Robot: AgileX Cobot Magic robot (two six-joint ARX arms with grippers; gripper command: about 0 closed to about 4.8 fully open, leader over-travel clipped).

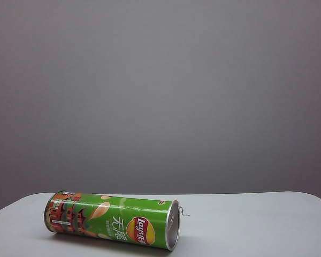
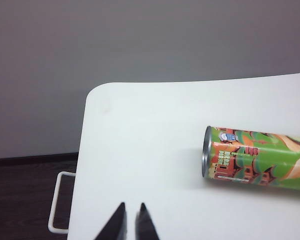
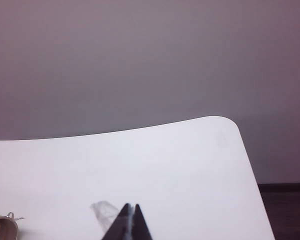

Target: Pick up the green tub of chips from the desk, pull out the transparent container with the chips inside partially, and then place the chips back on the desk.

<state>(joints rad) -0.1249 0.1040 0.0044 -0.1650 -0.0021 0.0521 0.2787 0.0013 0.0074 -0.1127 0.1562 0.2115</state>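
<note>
The green tub of chips [image 1: 112, 220] lies on its side on the white desk [image 1: 257, 225], with the red building artwork at its left end and a silver-rimmed end at the right. A thin foil tab [image 1: 184, 213] sticks out of that right end. The transparent container and the chips are hidden. Neither gripper shows in the exterior view. My left gripper [image 2: 132, 206] is shut and empty above the desk [image 2: 150, 140], well short of the tub's artwork end [image 2: 260, 160]. My right gripper [image 3: 131, 206] is shut and empty, away from the tub's rim [image 3: 2, 231].
A plain grey wall stands behind the desk. A white bar frame [image 2: 60, 200] hangs off the desk's side above dark floor. The desk's rounded corner [image 3: 225, 125] lies beyond my right gripper. A faint grey translucent patch [image 3: 105, 212] shows on the desk beside the right fingertips.
</note>
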